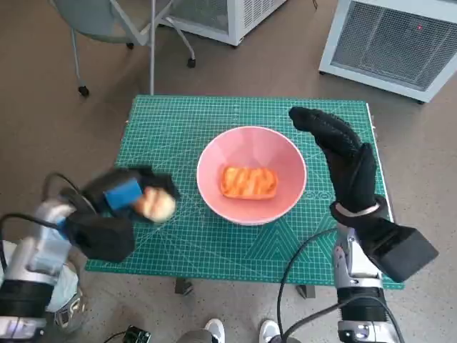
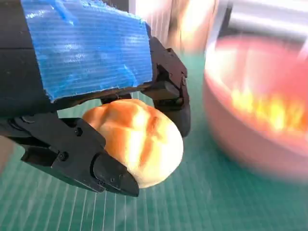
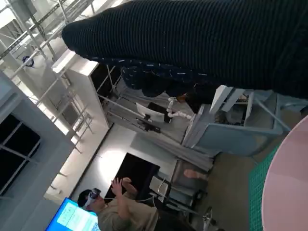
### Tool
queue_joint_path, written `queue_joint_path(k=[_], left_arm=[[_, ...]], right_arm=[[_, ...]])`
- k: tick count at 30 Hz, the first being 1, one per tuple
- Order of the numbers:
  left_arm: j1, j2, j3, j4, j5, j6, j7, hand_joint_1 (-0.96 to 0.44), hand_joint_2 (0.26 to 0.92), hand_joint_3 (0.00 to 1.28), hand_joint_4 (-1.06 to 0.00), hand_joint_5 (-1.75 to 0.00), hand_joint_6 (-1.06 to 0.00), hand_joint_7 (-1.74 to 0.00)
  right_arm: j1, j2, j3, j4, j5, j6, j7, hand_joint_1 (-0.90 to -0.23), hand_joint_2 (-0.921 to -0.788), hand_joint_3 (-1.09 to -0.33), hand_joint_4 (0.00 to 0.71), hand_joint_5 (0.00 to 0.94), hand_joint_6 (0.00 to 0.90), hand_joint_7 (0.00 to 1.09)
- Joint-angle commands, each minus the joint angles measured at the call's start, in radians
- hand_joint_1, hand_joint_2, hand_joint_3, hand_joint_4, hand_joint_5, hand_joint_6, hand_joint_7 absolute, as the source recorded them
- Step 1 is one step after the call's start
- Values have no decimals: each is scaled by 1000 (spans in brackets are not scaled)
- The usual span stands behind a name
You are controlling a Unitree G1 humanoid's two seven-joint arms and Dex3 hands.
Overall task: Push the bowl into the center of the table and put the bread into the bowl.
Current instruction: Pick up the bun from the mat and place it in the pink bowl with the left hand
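- the left hand [image 1: 121, 196] is gripping a round bread roll [image 1: 156, 206], its black fingers [image 2: 103, 171] wrapping under and over the crust; the roll is bulging out past the fingertips on the side facing the bowl, so a loosening grip could be letting it drop onto the green cutting mat [image 1: 171, 128] short of the rim.
- the hand and roll are showing blurred in the head view, which suggests fast motion; a quick swing toward the bowl could be knocking the near wall with the fingertips and sliding the bowl off its spot.
- the pink bowl [image 1: 278, 146] is sitting near the middle of the table, just beyond the left fingertips, and is already holding a flat orange-glazed bread [image 1: 248, 181]; the roll could be landing on that piece, rolling and tipping out over the rim.
- the right hand [image 1: 341, 153], in its knitted glove, is holding nothing, fingers stretched out and together, just beside the bowl's far side; whether it is touching the rim, i cannot tell. if it is nudging further, the bowl could be shifting under the incoming roll.
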Motion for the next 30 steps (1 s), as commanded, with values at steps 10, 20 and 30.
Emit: queue_joint_path(k=[10,20,30], left_arm=[[-185,-128,19,-107,-28,28,90,1,920,104,-645,-1294,-601,-1114],[-304,-283,-92,-23,69,1,172,1,918,52,-718,-1208,-655,-1062],[-386,-392,-203,185,138,-71,216,0,920,33,-751,-1110,-646,-1131]], right_arm=[[7,-2,-4,24,-1,8,6,-716,-921,-750,119,1,-1,402],[18,-4,-4,8,-5,8,2,-716,-921,-751,120,1,-1,402],[36,-5,-5,-13,-12,4,-6,-716,-921,-752,120,1,-1,400]])
